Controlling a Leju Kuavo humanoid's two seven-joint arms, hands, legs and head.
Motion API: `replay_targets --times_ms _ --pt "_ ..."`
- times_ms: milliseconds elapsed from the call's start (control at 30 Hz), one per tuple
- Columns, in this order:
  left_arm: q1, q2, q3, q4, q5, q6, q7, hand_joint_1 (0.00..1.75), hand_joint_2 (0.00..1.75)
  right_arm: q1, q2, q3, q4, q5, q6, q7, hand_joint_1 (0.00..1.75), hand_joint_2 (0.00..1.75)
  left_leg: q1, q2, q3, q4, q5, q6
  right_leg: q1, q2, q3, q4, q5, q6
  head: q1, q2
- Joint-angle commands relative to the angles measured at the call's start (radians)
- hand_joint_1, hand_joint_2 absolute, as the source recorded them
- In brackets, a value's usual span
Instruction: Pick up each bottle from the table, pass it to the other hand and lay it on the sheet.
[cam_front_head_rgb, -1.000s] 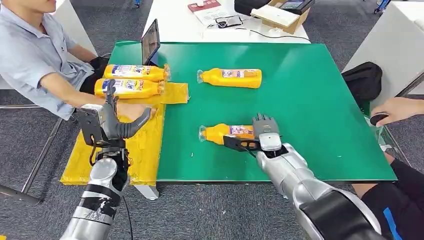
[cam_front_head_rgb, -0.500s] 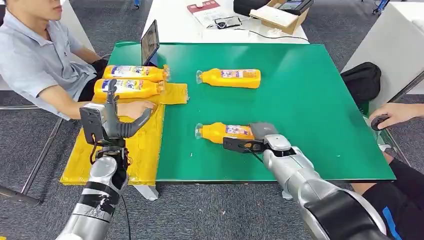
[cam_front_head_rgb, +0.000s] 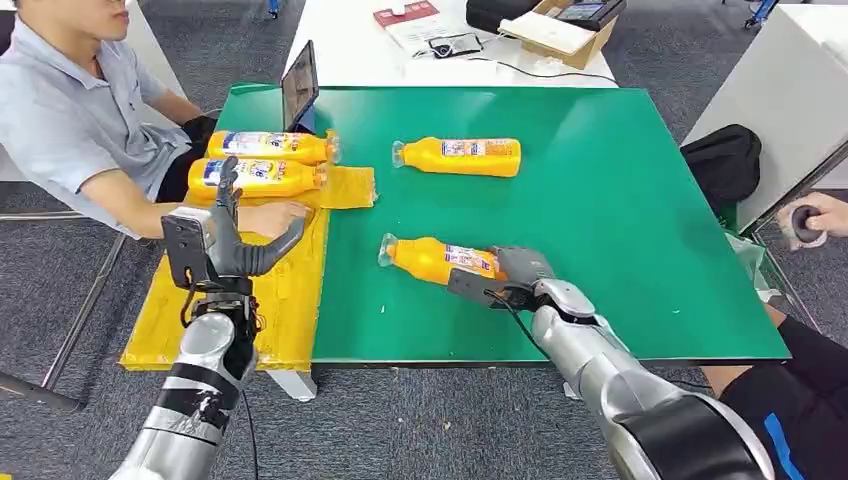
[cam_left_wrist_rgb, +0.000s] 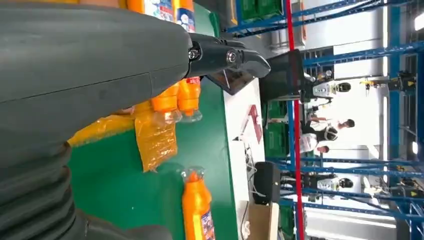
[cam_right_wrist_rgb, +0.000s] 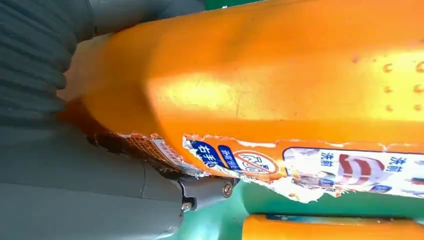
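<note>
My right hand (cam_front_head_rgb: 515, 275) grips the base end of an orange bottle (cam_front_head_rgb: 435, 259) near the front of the green table (cam_front_head_rgb: 620, 220), cap pointing left. In the right wrist view this bottle (cam_right_wrist_rgb: 280, 85) lies against the palm. A second orange bottle (cam_front_head_rgb: 465, 156) lies farther back on the table. Two more bottles (cam_front_head_rgb: 270, 145) (cam_front_head_rgb: 255, 176) lie at the back of the yellow sheet (cam_front_head_rgb: 290, 300). Above the sheet's front part my left hand (cam_front_head_rgb: 225, 240) is raised, fingers apart, holding nothing. The left wrist view shows the far bottle (cam_left_wrist_rgb: 196, 205) and the sheet (cam_left_wrist_rgb: 155, 137).
A seated person at the left rests a hand (cam_front_head_rgb: 270, 215) on the sheet just behind my left hand. A tablet (cam_front_head_rgb: 300, 82) stands at the table's back left corner. Another person's hand (cam_front_head_rgb: 815, 218) is at the right edge, beside a black bag (cam_front_head_rgb: 728, 160).
My right hand's fingers have closed around the near bottle, which has shifted left and turned slightly. The person's hand at the right has drawn back. My left hand has barely moved.
</note>
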Motion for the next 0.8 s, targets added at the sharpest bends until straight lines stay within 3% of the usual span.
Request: replay_targets --times_ms 33,267,367,400,567,700,800 --pt "-0.028 0.022 -0.025 0.023 0.004 -0.002 0.002 0.0 1.75 0.029 0.013 -0.058 0.015 -0.02 -0.004 -0.018 1.75 1.75 0.001 -0.001 0.003 0.0 -0.001 -0.002 0.001 -0.001 0.004 -0.001 -0.001 -0.002 0.0 0.0" --pt "0.019 -0.007 -0.018 0.019 0.082 -0.023 -0.009 0.0 1.75 0.093 0.074 -0.214 -0.13 -0.311 -0.01 -0.236 1.75 1.75 0.001 0.001 0.003 -0.001 -0.001 -0.001 0.001 0.001 0.003 -0.001 -0.001 -0.002 0.0 0.0" --pt "0.087 -0.057 -0.003 -0.019 0.104 0.067 -0.062 0.0 1.75 0.168 0.114 -0.245 -0.265 -0.453 0.018 -0.273 1.59 1.75 0.001 0.001 0.002 -0.001 -0.002 -0.001 0.001 0.001 0.002 -0.001 -0.001 -0.002 0.0 0.0" --pt "0.113 -0.067 -0.015 -0.03 0.12 0.061 -0.056 0.0 1.75 0.202 0.128 -0.242 -0.327 -0.485 0.011 -0.291 1.61 1.75 0.0 0.0 0.002 -0.001 -0.001 -0.001 0.0 0.0 0.002 -0.001 -0.001 -0.001 -0.001 0.0" --pt "0.264 -0.075 -0.161 -0.091 0.248 -0.134 -0.033 0.0 1.75 0.413 0.158 -0.119 -0.747 -0.67 -0.073 -0.309 1.71 1.75 0.0 0.0 0.002 -0.002 -0.003 -0.001 0.0 0.0 0.003 -0.001 -0.003 -0.002 0.0 0.0" --pt "0.309 -0.059 -0.22 -0.113 0.303 -0.228 -0.047 0.0 1.75 0.435 0.131 -0.019 -0.779 -0.699 -0.096 -0.3 1.57 1.75 0.001 -0.001 0.0 0.0 -0.006 -0.002 0.001 0.0 0.001 0.0 -0.005 -0.002 -0.001 0.0" --pt "0.345 -0.046 -0.225 -0.178 0.308 -0.275 -0.065 0.0 1.75 0.44 0.123 0.017 -0.745 -0.692 -0.11 -0.297 1.61 1.75 0.001 0.001 -0.001 0.0 -0.006 -0.002 0.001 0.001 -0.001 0.0 -0.005 -0.003 -0.001 0.0"
